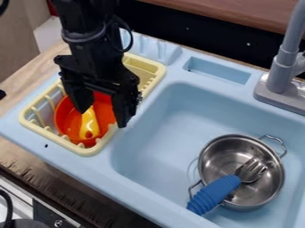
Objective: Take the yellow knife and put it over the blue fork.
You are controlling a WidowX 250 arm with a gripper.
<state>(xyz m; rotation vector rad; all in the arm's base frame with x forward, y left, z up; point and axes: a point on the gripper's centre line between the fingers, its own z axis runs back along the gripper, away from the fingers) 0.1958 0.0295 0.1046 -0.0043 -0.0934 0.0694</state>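
Hanging over the bowl (67, 118) in the rack (86, 151), our hand (104, 118) stands wide, its two fingers well apart. We see the yellow knife (88, 122) in the bowl, below the hand and between the fingers from this side; how far beneath the tips it lies, we can't quite judge. Over in the sink (158, 133), we have the blue fork (214, 194) leaning in the pot (225, 153), its handle across the rim.

Pot (207, 164) shiny metal; blue fork handle (213, 194) ribbed, matt; sink (156, 129) smooth plastic; counter (24, 156) rough wood.
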